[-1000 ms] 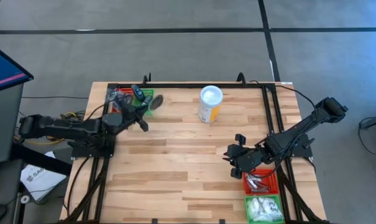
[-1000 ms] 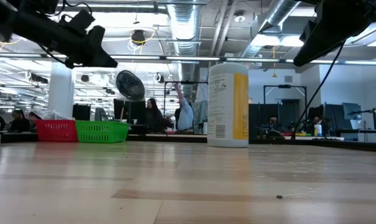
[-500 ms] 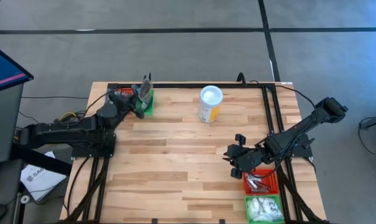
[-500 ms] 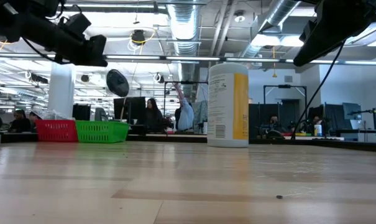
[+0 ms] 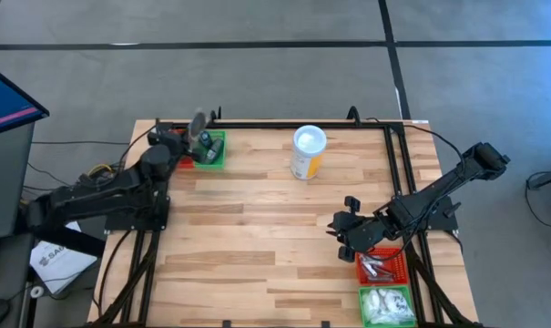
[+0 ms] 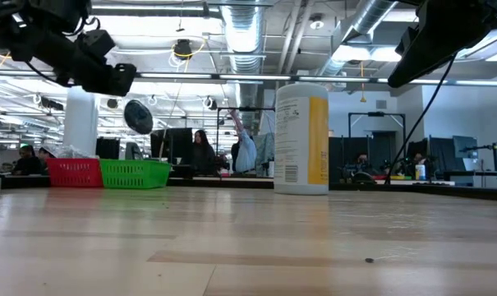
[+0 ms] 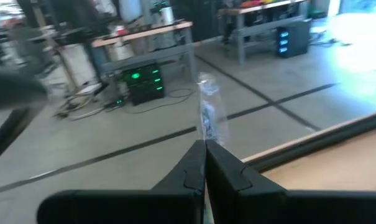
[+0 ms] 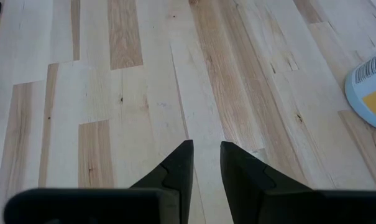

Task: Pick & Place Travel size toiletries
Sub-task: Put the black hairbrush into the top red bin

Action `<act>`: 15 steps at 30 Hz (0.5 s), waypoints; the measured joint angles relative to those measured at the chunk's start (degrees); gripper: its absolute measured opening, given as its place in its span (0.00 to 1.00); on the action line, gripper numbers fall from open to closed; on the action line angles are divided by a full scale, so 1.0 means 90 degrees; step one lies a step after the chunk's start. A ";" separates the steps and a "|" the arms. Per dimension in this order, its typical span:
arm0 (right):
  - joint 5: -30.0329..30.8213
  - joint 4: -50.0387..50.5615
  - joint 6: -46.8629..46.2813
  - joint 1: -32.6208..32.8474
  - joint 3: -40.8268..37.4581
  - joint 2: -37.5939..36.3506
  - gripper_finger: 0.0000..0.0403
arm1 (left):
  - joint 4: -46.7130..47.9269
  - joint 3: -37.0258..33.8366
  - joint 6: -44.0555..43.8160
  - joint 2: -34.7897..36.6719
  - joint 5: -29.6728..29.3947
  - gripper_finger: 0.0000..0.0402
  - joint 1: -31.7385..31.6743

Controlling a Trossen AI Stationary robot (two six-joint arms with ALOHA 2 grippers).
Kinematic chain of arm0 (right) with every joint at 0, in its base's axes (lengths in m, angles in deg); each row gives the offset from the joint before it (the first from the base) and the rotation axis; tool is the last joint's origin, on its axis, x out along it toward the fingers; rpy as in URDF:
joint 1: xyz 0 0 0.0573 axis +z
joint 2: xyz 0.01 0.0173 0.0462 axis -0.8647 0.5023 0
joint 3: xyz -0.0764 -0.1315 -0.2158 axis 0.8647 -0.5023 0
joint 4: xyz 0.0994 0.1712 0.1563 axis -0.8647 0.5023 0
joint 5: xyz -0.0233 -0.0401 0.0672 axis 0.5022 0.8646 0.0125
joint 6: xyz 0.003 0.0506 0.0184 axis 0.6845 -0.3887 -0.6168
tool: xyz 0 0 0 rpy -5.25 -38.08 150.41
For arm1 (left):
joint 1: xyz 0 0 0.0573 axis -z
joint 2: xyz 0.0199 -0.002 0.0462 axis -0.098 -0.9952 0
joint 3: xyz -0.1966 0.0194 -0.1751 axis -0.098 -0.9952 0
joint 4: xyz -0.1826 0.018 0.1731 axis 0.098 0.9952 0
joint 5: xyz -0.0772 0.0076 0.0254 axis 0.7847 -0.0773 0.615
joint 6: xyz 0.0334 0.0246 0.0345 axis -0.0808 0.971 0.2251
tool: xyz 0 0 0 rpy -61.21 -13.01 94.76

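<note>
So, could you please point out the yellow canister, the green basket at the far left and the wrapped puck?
yellow canister (image 5: 309,141), high view, white lid.
green basket (image 6: 133,173), low view, front wall.
wrapped puck (image 6: 137,116), low view, dark disc.

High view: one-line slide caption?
Left gripper holds a wrapped puck above the green basket; right gripper waits near its baskets.

Low cam, level across the wood tabletop (image 6: 232,238). Yellow canister (image 6: 302,138) w/ white label stands upright mid-frame, on its own. Far left: red basket (image 6: 74,172) and green basket (image 6: 134,173) side by side, touching, clear wrap poking above the red one. Left arm up top-left, its end effector (image 6: 115,80) w/ a dark round puck (image 6: 137,116) hanging just under it, above the green basket. Right arm (image 6: 445,33) dark at top-right. Bkgd: people at desks, one w/ an arm raised.
</note>
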 joint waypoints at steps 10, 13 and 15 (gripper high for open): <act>0.0002 0.0000 0.0000 0.0000 0.0000 0.0000 0.18 | 0.1222 0.0000 -0.0054 0.0384 -0.0645 0.00 -0.0422; 0.0002 0.0000 0.0000 0.0000 0.0000 0.0000 0.18 | 0.1370 0.0000 -0.0167 0.0418 -0.0690 0.00 -0.0469; 0.0004 0.0000 0.0000 0.0000 0.0000 0.0000 0.18 | 0.1503 0.0000 -0.0322 0.0415 -0.0695 0.00 -0.0506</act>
